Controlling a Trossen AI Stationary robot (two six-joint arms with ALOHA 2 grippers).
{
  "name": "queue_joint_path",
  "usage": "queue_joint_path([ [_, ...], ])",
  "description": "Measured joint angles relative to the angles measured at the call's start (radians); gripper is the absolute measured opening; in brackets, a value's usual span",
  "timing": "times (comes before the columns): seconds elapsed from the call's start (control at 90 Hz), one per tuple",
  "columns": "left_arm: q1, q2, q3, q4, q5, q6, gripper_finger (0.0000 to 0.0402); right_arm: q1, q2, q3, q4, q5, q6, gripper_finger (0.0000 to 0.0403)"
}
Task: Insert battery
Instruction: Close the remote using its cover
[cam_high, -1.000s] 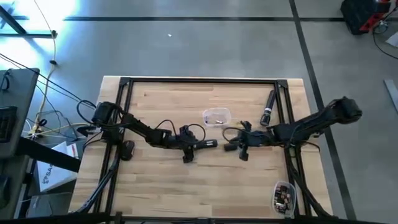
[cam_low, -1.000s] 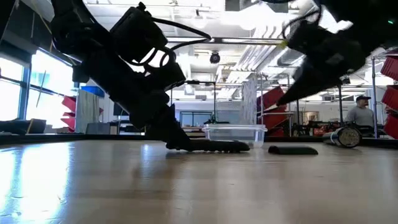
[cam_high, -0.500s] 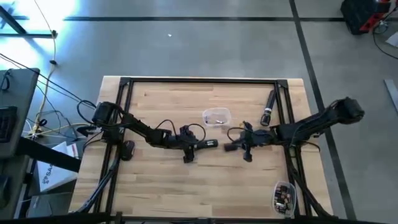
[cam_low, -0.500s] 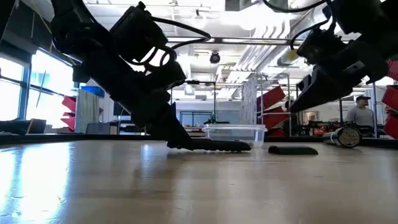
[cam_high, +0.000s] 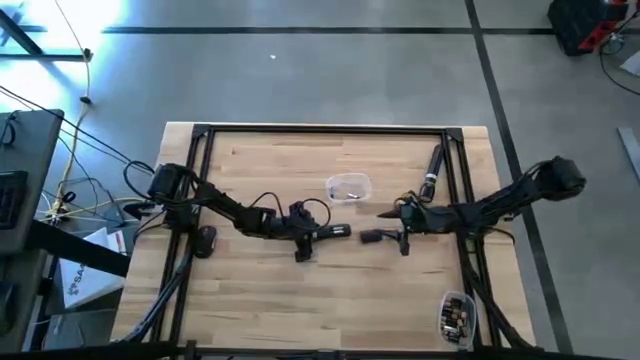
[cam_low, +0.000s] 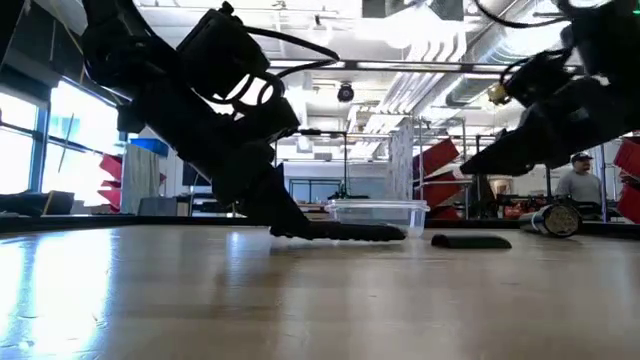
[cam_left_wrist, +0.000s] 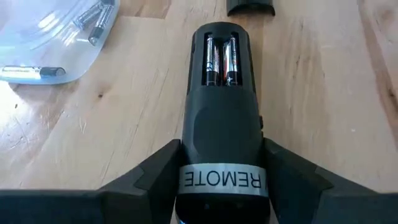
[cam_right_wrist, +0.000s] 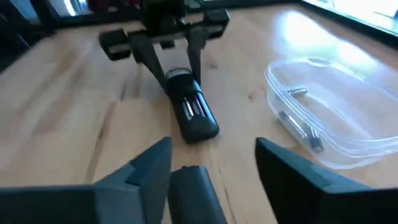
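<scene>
A black remote (cam_left_wrist: 221, 112) lies on the table with its battery bay up and two batteries (cam_left_wrist: 221, 59) in the bay. My left gripper (cam_left_wrist: 221, 158) is shut on its labelled end. The loose black battery cover (cam_right_wrist: 193, 190) lies flat on the wood just beyond the remote's free end. My right gripper (cam_right_wrist: 214, 149) is open and hovers above the cover, one finger on either side of it, touching nothing. In the high view it (cam_high: 392, 230) stands right of the remote (cam_high: 332, 232). My left gripper pinches the remote's labelled end (cam_left_wrist: 193, 158) between its two fingers, one on each long side. The fingers come slanting down from the table's left and lie along the remote. The remote rests flat on the table, its open bay up and its free end toward the right.
A clear tray (cam_high: 348, 187) with loose batteries sits just beyond the remote toward the far edge. A dark flashlight (cam_high: 432, 173) lies at the far right by the frame rail. A small box of batteries (cam_high: 455, 315) sits at the near right corner.
My right gripper has stayed close to the remote and has opened. The battery cover has stayed where it lay on the table. The remote and my left gripper have kept still.
</scene>
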Motion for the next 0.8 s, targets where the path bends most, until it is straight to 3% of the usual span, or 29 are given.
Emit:
queue_joint_path([
  [0.144, 0.0, 0.0, 0.0, 0.017, 0.0, 0.003, 0.0182, -0.012, 0.001, -0.018, 0.026, -0.05, -0.043, 0.0237],
  [0.4, 0.0, 0.0, 0.0, 0.024, -0.026, 0.002, 0.0182, -0.011, 0.055, -0.018, 0.031, -0.115, -0.127, 0.0226],
  [0.578, 0.0, 0.0, 0.0, 0.025, -0.026, 0.002, 0.0182, -0.011, 0.146, -0.018, 0.048, -0.115, -0.149, 0.0222],
  [0.8, 0.0, 0.0, 0.0, 0.025, 0.007, 0.052, 0.0182, -0.065, 0.331, -0.016, 0.269, -0.171, -0.174, 0.0222],
])
